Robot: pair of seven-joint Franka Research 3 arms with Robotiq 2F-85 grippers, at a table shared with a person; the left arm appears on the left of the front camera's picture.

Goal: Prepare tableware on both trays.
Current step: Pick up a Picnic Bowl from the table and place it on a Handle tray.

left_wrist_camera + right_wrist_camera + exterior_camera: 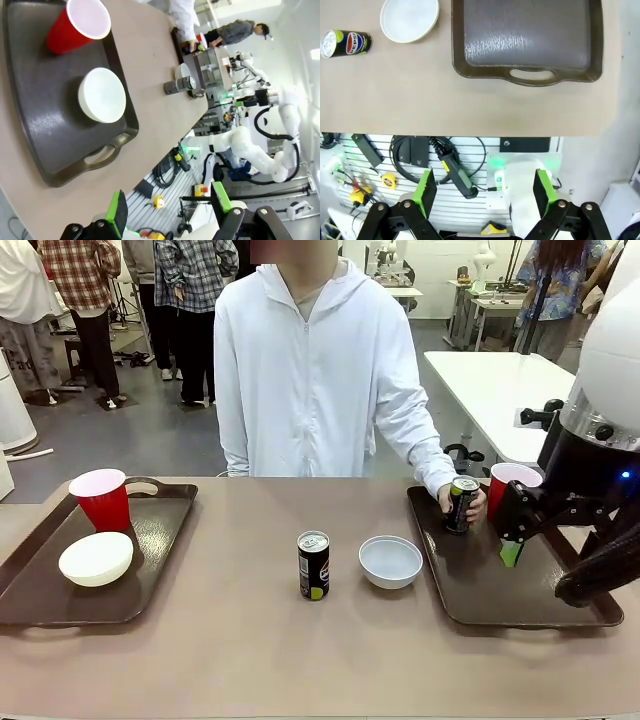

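Observation:
The left tray (160, 540) carries a red cup (100, 498) and a cream-white bowl (96, 558). A dark can (313, 565) and a pale grey-blue bowl (390, 562) stand on the bare table between the trays. On the right tray (500, 595) the person's hand (475, 502) grips a second can (461, 503), beside a red cup (512, 480) partly hidden by my right gripper (512, 550). That gripper (482, 195) is open and empty, hovering above the near table edge. My left gripper (170, 210) is open too, off the table edge, looking at the left tray (30, 125), its cup (80, 25) and bowl (102, 95).
A person in a white hooded jacket (310, 370) stands at the far side, arm reaching onto the right tray. In the right wrist view, the right tray's handle end (530, 75) lies near the table edge, with the bowl (409, 19) and can (345, 43) to its left.

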